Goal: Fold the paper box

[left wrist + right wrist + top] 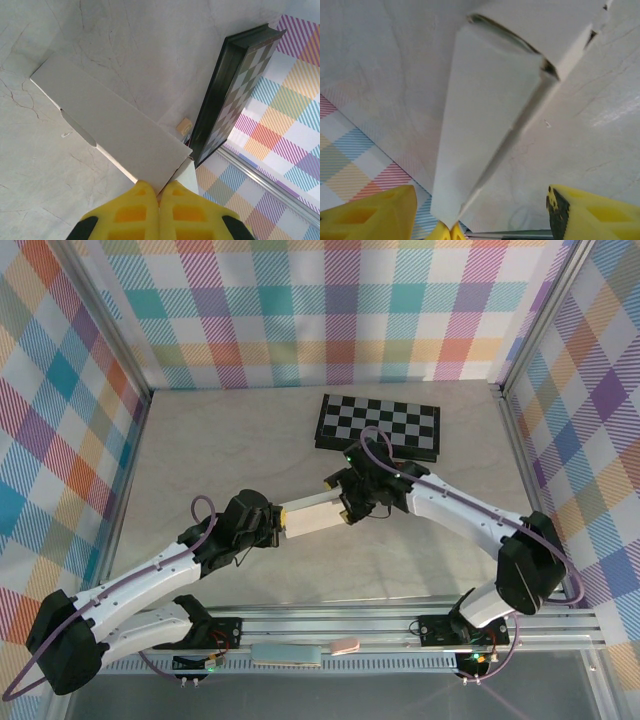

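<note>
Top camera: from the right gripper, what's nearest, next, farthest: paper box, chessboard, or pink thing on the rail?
1. paper box, at the right gripper, between its fingers.
2. chessboard, just behind it.
3. pink thing, down on the near rail.

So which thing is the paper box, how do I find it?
Look at the pale marbled table, where a black-and-white checkered board sits at the back. Just nearer than the board, a plain white cardboard paper box stretches between the left claw and the right claw. It's long, blank and smaller than the patterned board.

White paper box [312, 518], black-and-white checkered board [380, 426]
</note>
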